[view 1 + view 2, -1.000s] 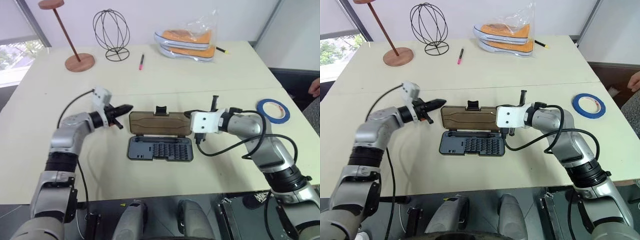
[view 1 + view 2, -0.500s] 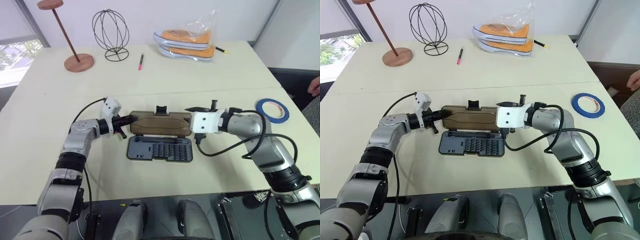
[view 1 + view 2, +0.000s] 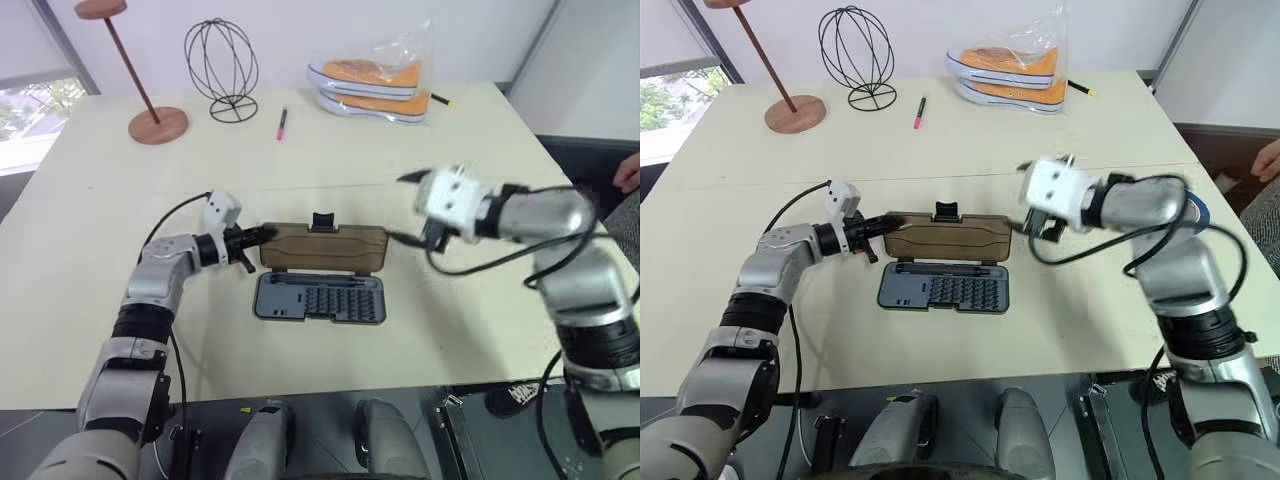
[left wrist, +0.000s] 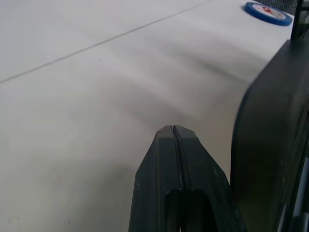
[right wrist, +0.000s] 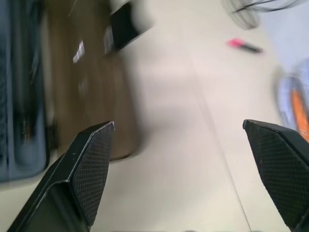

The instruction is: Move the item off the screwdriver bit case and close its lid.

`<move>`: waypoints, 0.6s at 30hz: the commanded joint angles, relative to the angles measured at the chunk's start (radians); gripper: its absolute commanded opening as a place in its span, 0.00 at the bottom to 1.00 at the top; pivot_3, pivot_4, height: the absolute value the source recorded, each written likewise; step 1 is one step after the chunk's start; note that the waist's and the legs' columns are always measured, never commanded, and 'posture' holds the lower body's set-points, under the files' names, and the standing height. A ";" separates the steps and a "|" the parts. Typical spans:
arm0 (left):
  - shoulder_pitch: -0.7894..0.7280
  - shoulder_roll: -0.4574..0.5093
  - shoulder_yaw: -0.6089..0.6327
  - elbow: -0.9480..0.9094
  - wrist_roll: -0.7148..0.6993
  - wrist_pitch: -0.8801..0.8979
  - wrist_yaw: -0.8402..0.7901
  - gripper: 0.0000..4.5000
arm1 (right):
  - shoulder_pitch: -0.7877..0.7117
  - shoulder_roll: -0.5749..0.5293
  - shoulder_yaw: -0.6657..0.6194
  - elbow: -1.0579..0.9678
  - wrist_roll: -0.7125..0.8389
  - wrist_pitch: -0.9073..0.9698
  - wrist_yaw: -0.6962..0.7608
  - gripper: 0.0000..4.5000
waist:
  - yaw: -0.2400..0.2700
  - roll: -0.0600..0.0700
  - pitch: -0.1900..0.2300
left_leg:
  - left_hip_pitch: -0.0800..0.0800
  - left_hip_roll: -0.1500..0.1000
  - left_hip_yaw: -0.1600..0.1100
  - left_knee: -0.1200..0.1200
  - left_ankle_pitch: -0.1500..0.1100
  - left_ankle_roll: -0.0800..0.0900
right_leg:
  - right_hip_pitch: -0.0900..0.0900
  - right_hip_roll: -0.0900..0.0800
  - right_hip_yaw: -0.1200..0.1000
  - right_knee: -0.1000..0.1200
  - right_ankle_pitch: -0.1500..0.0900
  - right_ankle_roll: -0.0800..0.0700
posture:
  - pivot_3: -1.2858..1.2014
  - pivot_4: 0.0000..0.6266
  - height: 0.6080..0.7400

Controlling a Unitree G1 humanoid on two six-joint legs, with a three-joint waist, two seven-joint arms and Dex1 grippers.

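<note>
The screwdriver bit case [image 3: 320, 298] lies open mid-table, rows of bits showing. Its smoky-brown lid [image 3: 323, 247] sits behind the base, the black latch tab on its far edge. My left gripper [image 3: 265, 234] is shut, its tip against the lid's left end; in the left wrist view the shut fingers [image 4: 172, 145] sit beside the lid's dark edge [image 4: 270, 121]. My right gripper [image 3: 398, 208] hangs open above the table, just off the lid's right end, holding nothing. The item, a blue tape roll [image 4: 268, 13], lies on the table far to the right, away from the case.
Bagged orange shoes [image 3: 370, 80], a wire globe [image 3: 222, 70], a wooden stand [image 3: 158, 122] and a pink pen [image 3: 283, 122] sit along the table's far side. A person's hand [image 3: 630, 172] shows at the right edge.
My right gripper has opened, let go of the lid's right end and risen up and to the right. The left gripper stays shut at the lid's left end.
</note>
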 commanded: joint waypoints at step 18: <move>0.287 0.235 0.050 -0.549 -0.173 0.329 -0.147 0.00 | 0.003 0.000 -0.088 -0.155 0.248 0.261 -0.165 0.98 | -0.001 0.000 0.000 | 0.000 0.001 0.000 0.000 0.000 0.001 | -0.001 -0.001 0.000 0.000 0.000 0.000 | 0.52 0.24 1.00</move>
